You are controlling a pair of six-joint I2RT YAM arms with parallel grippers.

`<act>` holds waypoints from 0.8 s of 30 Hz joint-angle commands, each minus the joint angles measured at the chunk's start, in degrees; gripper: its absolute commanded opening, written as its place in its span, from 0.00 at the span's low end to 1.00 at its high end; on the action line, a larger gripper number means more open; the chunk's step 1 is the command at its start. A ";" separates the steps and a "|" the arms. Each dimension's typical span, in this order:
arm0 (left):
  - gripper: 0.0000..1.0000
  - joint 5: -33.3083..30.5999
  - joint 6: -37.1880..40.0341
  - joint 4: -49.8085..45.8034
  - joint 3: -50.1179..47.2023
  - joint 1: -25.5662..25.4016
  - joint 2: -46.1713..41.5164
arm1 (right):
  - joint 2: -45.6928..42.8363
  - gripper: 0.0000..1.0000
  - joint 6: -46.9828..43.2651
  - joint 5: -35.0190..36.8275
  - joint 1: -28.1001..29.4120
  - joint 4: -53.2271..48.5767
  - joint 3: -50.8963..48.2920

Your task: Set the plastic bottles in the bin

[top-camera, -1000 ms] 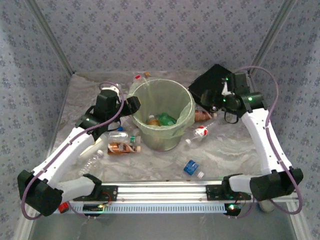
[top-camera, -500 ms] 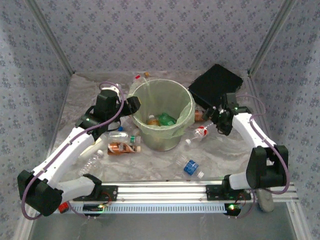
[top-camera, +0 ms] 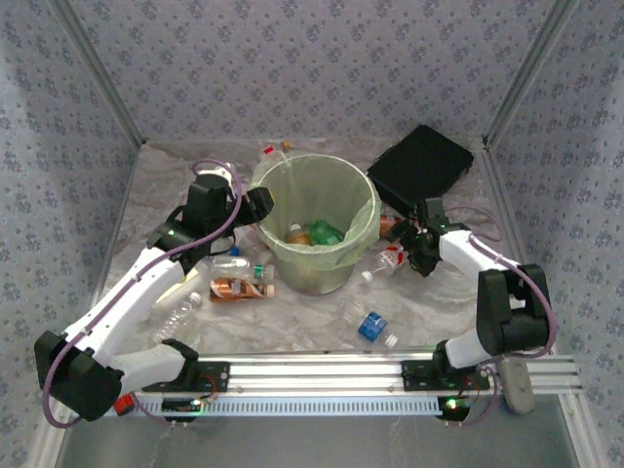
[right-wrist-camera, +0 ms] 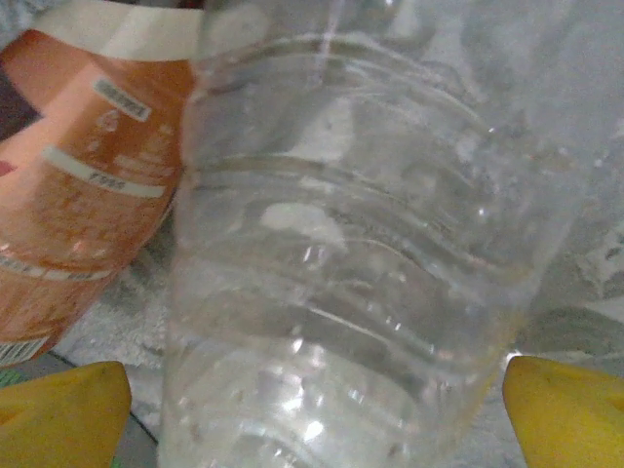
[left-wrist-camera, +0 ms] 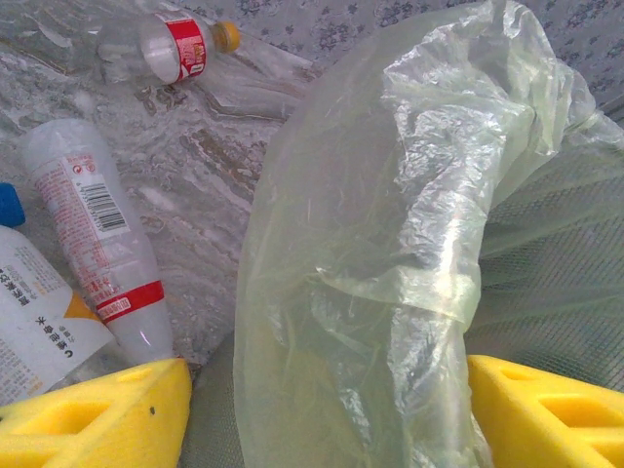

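The pale-green bin [top-camera: 322, 275] stands mid-table with a few bottles [top-camera: 312, 234] inside. My left gripper [top-camera: 258, 204] is at its left rim. In the left wrist view the rim and bunched liner [left-wrist-camera: 390, 244] fill the gap of the left gripper [left-wrist-camera: 329, 419], both yellow fingers against them. My right gripper [top-camera: 414, 250] is low beside the bin's right side, open around a clear bottle [top-camera: 392, 258]. In the right wrist view that ribbed clear bottle [right-wrist-camera: 361, 273] lies between the wide-spread fingers of the right gripper [right-wrist-camera: 317, 414], with an orange-labelled bottle [right-wrist-camera: 88, 185] to its left.
More bottles lie on the table: an orange-labelled one [top-camera: 242, 288] and a clear one [top-camera: 180, 312] left of the bin, a blue-labelled one [top-camera: 369, 325] in front, small ones [top-camera: 268, 151] behind. A flat black box [top-camera: 421, 164] sits back right. A red-labelled bottle [left-wrist-camera: 171, 44] and a white one [left-wrist-camera: 93, 224] lie outside the rim.
The right arm has swung down and left from over the black box to the clear bottle beside the bin. The left arm and the bin have not moved.
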 commanded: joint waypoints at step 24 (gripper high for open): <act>0.73 -1.10 0.99 -1.97 0.61 0.05 1.09 | -9.92 0.68 -4.41 3.01 -4.02 -6.71 1.21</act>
